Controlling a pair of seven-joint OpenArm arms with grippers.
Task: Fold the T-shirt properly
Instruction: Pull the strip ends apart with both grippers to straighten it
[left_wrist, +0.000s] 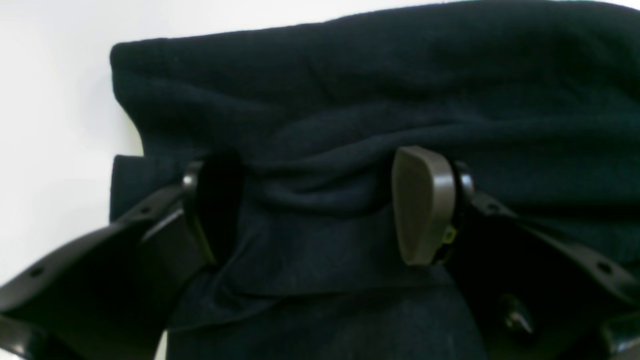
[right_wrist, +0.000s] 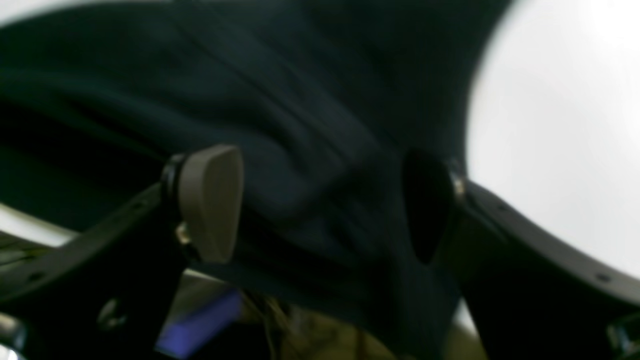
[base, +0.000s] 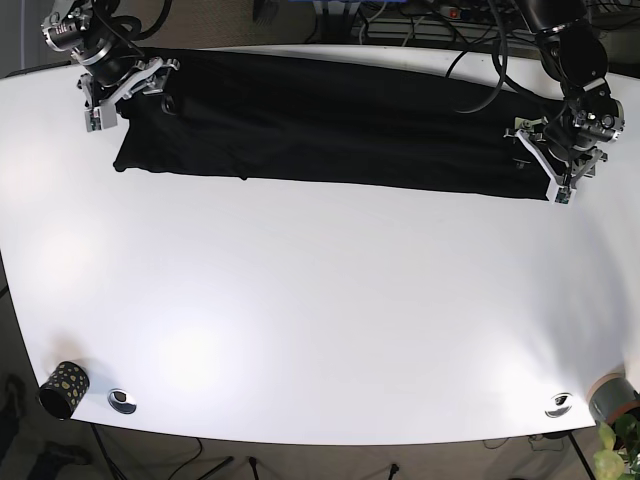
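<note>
A black T-shirt (base: 320, 125) lies as a long, narrow band along the far side of the white table (base: 320, 300). My left gripper (base: 555, 160) is at the shirt's right end. In the left wrist view the left gripper (left_wrist: 320, 205) has its fingers wide apart, with a bunched ridge of the shirt (left_wrist: 350, 100) between them. My right gripper (base: 120, 85) is at the shirt's left end near the table's far corner. In the right wrist view the right gripper (right_wrist: 320, 205) also stands open, with the dark cloth (right_wrist: 250, 75) between its fingers.
A dark dotted cup (base: 62, 388) and a small metal disc (base: 122, 400) sit at the front left edge. Another disc (base: 558, 404) and a grey roll (base: 612, 398) are at the front right. Cables (base: 420, 25) run behind the table.
</note>
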